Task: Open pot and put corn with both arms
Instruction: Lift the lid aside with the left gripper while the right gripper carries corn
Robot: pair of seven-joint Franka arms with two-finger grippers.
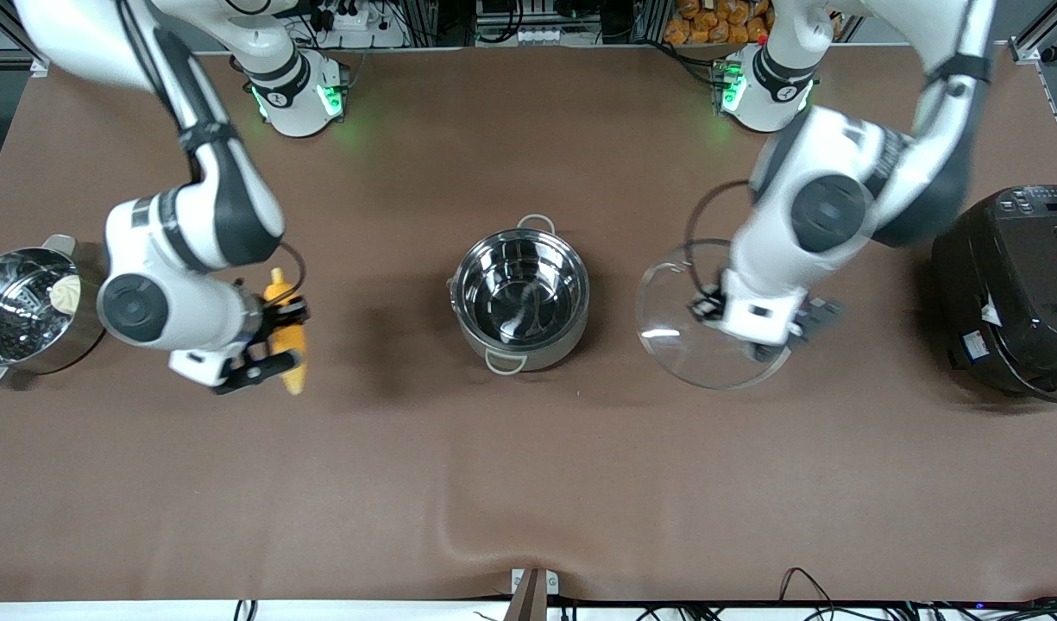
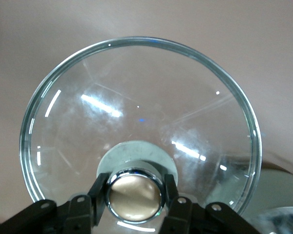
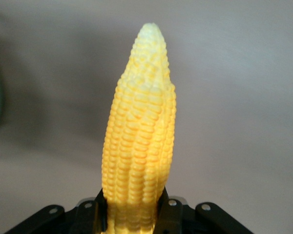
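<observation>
Yellow corn (image 1: 288, 345) sits clamped in the right gripper (image 1: 273, 341) over bare cloth, the open pot (image 1: 520, 297) mid-table awaiting a level carry, while the left gripper (image 2: 134, 195) pinches the glass lid (image 1: 696, 323), probably held clear of the table.

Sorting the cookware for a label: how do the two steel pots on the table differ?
The middle pot is empty, its inside plain and mirror-like; the pot at the right arm's end holds a perforated insert with a white bun. The middle pot shows both loop handles; the end pot is cut by the picture's edge. Both are round, shiny, lidless.
</observation>
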